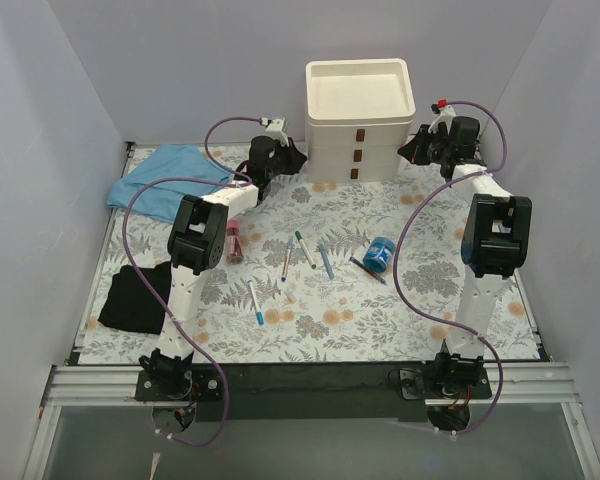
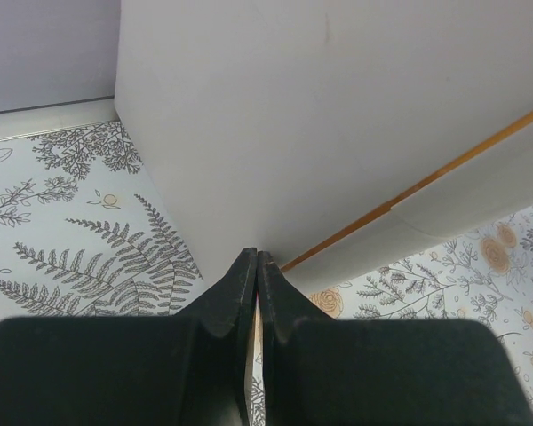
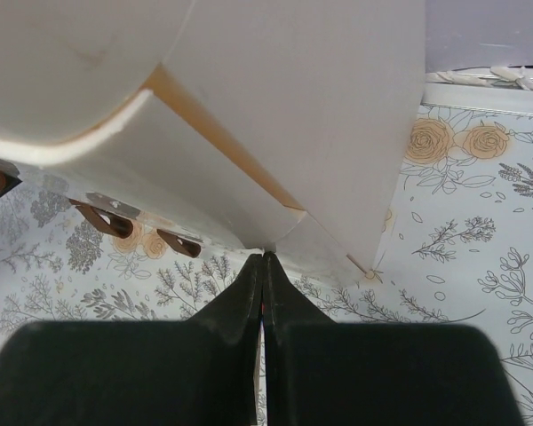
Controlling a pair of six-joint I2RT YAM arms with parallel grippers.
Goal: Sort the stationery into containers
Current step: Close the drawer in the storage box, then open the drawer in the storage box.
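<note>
The cream-white drawer unit stands at the back centre, its three drawers closed and the tray top empty. My left gripper is shut and empty, tips against the unit's left side; in the left wrist view the gripper touches the unit low down. My right gripper is shut and empty at the unit's right front corner; in the right wrist view the gripper touches it. On the mat lie a pink tube, thin pens, a black marker and a blue tape roll.
A light-blue cloth lies at the back left, a black cloth at the front left. Reddish-brown drawer handles show in the right wrist view. Grey walls enclose the floral mat.
</note>
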